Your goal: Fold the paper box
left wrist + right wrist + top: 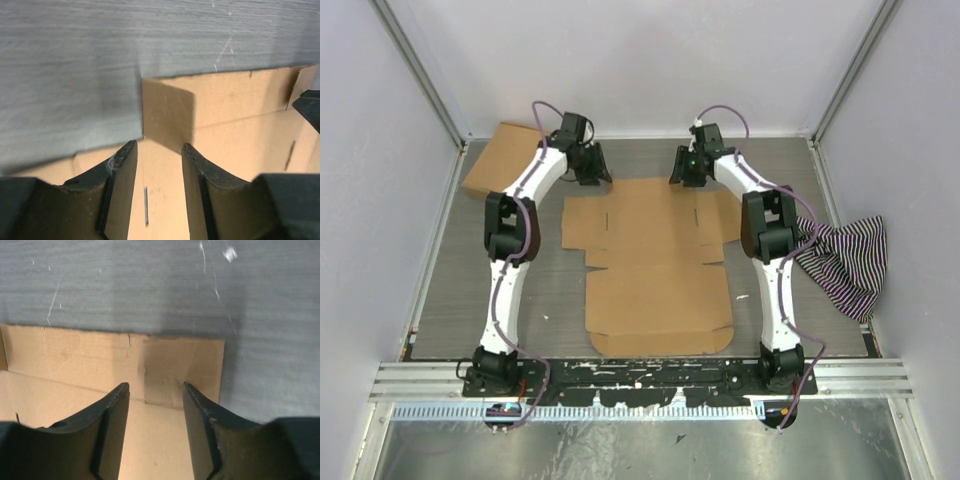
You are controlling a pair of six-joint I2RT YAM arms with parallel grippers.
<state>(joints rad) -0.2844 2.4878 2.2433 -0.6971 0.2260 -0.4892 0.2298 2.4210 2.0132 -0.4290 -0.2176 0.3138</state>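
The paper box (655,270) lies flat and unfolded in the middle of the table, a brown cross-shaped sheet with flaps and slots. My left gripper (592,172) is open at the sheet's far left corner. In the left wrist view the gripper (157,146) is open over the cardboard (235,115), with a small corner flap (167,122) just beyond the tips. My right gripper (685,175) is open at the far right corner. In the right wrist view the gripper (156,386) is open over the sheet (75,355), with a corner flap (182,367) ahead. Neither gripper holds anything.
A smaller ready-made brown box (505,158) sits at the back left corner. A black-and-white striped cloth (845,262) lies at the right by the wall. Walls close in the table on three sides. A dark part at the left wrist view's right edge (307,107) is probably the other gripper.
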